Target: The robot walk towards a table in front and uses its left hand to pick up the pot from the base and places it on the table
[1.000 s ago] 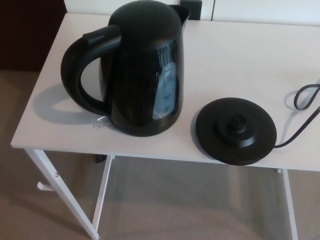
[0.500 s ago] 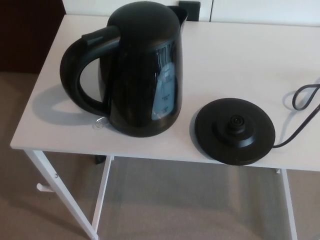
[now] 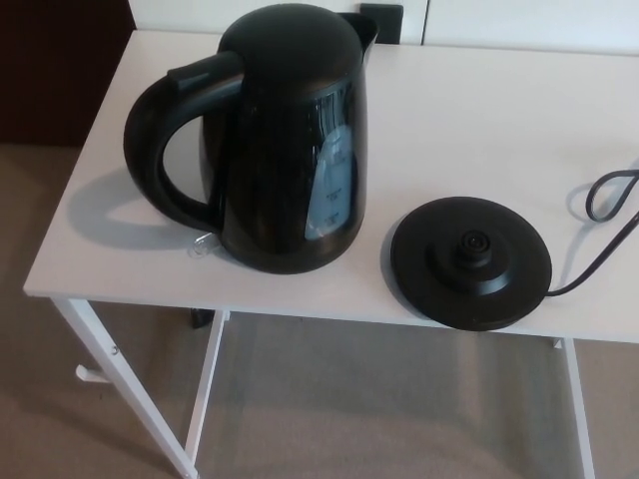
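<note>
Both hands lie out of view, fingers unseen; pot (image 3: 285,140) stands on table (image 3: 479,110) beside base (image 3: 469,261)

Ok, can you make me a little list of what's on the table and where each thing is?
kettle: black, upright on the table, off its base, handle pointing left
base: black, round, nothing on it, right of the kettle, near the front edge
cord: runs from the base off to the right
table: white
hands: none in view
</note>
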Motion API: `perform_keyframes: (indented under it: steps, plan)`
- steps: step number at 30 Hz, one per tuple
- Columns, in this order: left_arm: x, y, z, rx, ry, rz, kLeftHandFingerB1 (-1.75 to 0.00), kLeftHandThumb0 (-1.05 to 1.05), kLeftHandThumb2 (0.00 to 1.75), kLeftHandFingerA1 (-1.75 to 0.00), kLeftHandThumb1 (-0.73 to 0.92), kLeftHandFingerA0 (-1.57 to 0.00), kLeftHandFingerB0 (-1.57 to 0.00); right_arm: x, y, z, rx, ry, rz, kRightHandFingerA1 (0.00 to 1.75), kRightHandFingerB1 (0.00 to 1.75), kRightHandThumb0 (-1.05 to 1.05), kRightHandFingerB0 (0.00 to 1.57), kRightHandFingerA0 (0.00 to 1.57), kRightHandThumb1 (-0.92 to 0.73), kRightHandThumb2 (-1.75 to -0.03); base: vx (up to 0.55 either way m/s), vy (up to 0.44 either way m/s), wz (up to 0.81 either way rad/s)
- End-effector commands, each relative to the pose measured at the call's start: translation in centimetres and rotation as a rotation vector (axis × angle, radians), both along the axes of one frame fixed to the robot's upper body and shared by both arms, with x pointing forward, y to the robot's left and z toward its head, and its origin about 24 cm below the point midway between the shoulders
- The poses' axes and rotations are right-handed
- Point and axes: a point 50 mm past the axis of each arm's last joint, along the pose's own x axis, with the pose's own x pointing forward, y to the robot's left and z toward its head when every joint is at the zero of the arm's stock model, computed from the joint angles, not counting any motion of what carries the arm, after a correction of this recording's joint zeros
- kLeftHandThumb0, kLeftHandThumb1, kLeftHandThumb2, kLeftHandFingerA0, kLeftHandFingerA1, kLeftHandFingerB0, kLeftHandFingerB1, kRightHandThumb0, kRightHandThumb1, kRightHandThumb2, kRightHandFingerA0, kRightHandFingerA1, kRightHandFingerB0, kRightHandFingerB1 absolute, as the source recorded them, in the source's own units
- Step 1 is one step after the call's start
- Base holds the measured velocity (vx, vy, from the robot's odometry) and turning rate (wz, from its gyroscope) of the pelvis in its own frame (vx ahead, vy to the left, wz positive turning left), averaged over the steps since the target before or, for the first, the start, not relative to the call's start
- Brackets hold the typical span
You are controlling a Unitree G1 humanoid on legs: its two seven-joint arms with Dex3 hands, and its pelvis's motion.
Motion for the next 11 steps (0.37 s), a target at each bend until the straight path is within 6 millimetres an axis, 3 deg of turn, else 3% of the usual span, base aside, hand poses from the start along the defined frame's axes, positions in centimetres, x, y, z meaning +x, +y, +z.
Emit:
perform_keyframes:
  steps: [1, 2, 5, 6, 11]
  plan:
    - [0.74, 1.16, 1.22, 0.158, -0.149, -0.121, -0.19, -0.79, 1.04, -0.23, 0.64, 0.0, 0.0, 0.18, -0.95, 0.75, -0.015, -0.06, -0.035, 0.55, 0.47, -0.93, 0.11, 0.19, -0.65, -1.02, 0.0, 0.0, 0.0]
    - [0.88, 1.25, 1.28, 0.157, -0.154, -0.117, -0.18, -0.84, 0.84, -0.21, 0.62, 0.0, 0.0, 0.28, -0.95, 0.77, -0.012, -0.062, -0.036, 0.55, 0.47, -0.93, 0.11, 0.19, -0.65, -1.02, 0.0, 0.0, 0.0]
    - [0.99, 1.53, 1.39, 0.157, -0.164, -0.106, -0.16, -0.84, 0.86, -0.19, 0.64, 0.0, 0.0, 0.35, -0.96, 0.79, -0.011, -0.064, -0.037, 0.55, 0.48, -0.93, 0.12, 0.19, -0.65, -1.02, 0.0, 0.0, 0.0]
    - [0.99, 1.64, 1.39, 0.164, -0.163, -0.108, -0.18, -0.8, 1.04, -0.22, 0.64, 0.0, 0.0, 0.35, -0.96, 0.78, -0.01, -0.062, -0.037, 0.55, 0.48, -0.93, 0.12, 0.19, -0.65, -1.02, 0.0, 0.0, 0.0]
    - [0.6, 1.85, 1.25, 0.168, -0.163, -0.096, -0.15, -0.84, 1.03, -0.2, 0.66, 0.0, 0.0, -0.06, -0.93, 0.66, -0.008, -0.053, -0.036, 0.56, 0.48, -0.93, 0.13, 0.21, -0.64, -1.02, 0.0, 0.0, 0.0]
